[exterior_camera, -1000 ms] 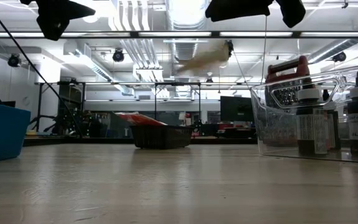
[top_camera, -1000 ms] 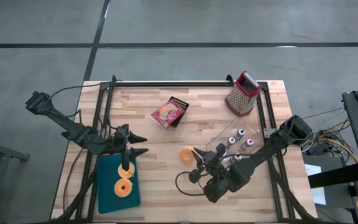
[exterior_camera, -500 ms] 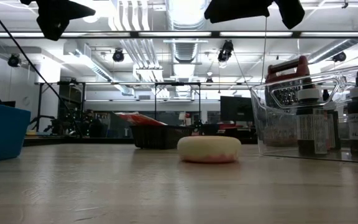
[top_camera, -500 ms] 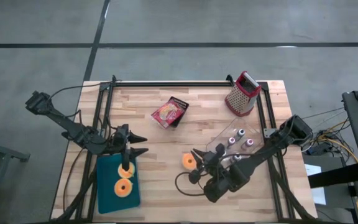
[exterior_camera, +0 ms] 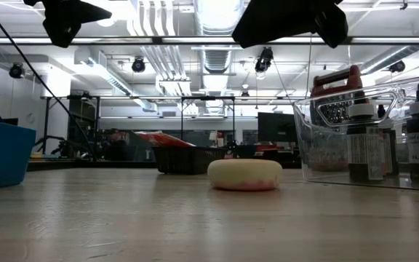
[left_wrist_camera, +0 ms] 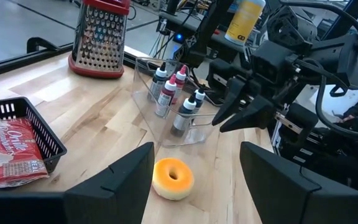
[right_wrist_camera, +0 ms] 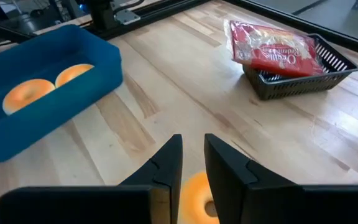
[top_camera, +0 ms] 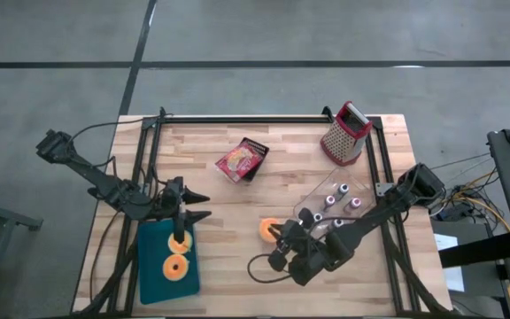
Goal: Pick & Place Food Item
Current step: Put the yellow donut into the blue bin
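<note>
- Donut [top_camera: 269, 230] lies flat on the wooden worktop [top_camera: 237, 195], near centre, beside the clear bin [top_camera: 339, 206] of bottles; also seen in low view [exterior_camera: 244, 175], left wrist view [left_wrist_camera: 173, 178] and partly in right wrist view [right_wrist_camera: 199, 194].
- Right gripper [top_camera: 283, 241] w/ fingers close together, only a narrow gap, nothing held; tips hover well above the donut, which shows between/below them in right wrist view [right_wrist_camera: 192, 163]. Not touching.
- Left gripper [top_camera: 198, 206] fingers spread wide apart, empty; hovers at the far end of the blue tray [top_camera: 149, 266].
- Blue tray at worktop's left-near corner holds 2 donuts [top_camera: 177, 267], one partly under the left gripper.
- Black basket [top_camera: 253, 159] w/ red snack bag [top_camera: 237, 161] at worktop's middle-far area, well apart from the loose donut.
- Box grater [top_camera: 345, 135] upright at far right corner.
</note>
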`<state>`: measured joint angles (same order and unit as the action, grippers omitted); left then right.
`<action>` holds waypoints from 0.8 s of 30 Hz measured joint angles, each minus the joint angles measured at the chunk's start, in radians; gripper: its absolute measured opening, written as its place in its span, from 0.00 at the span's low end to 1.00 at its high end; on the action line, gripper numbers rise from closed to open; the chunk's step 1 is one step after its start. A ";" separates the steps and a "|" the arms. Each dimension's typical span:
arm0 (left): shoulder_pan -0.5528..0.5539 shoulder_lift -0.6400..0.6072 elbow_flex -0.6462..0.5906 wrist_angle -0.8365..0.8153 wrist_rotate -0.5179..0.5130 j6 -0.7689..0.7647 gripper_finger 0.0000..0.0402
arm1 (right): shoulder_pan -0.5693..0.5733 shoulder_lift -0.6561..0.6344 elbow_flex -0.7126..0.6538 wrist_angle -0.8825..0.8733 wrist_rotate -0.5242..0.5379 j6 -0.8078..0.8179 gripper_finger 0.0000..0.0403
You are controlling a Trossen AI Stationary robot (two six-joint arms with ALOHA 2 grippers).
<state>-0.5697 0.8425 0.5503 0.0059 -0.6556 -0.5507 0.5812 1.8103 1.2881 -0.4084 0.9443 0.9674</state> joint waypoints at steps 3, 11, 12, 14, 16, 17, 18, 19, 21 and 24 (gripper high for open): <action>0.000 0.000 0.000 -0.002 0.000 0.000 0.61 | -0.003 0.000 0.000 0.000 -0.001 -0.003 0.18; 0.000 0.000 0.000 -0.002 0.000 0.000 0.61 | -0.007 0.003 0.000 -0.001 0.000 -0.032 0.23; 0.000 0.000 0.000 -0.002 0.000 0.000 0.61 | -0.007 0.005 0.000 -0.001 -0.001 -0.041 0.23; 0.000 0.000 0.000 -0.002 0.000 0.000 0.61 | -0.006 0.009 0.000 -0.005 -0.001 -0.055 0.24; 0.000 0.000 0.000 -0.002 0.000 0.000 0.61 | -0.006 0.011 0.000 -0.011 0.006 -0.055 0.25; 0.000 0.000 0.000 -0.002 0.000 0.000 0.61 | -0.006 0.011 0.000 -0.015 0.010 -0.057 0.26; 0.000 0.000 0.000 -0.002 0.000 0.000 0.61 | -0.006 0.011 0.000 -0.016 0.013 -0.068 0.27; 0.000 0.000 0.000 -0.002 0.000 0.000 0.61 | -0.006 0.011 0.000 -0.018 0.013 -0.085 0.28; -0.001 0.000 0.000 -0.002 0.000 0.000 0.61 | -0.005 0.011 0.000 -0.023 0.013 -0.134 0.31; -0.001 0.000 0.000 -0.002 0.000 0.000 0.61 | 0.008 0.011 0.000 -0.026 0.013 -0.221 0.36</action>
<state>-0.5705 0.8425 0.5499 0.0039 -0.6552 -0.5507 0.5888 1.8217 1.2881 -0.4341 0.9574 0.7466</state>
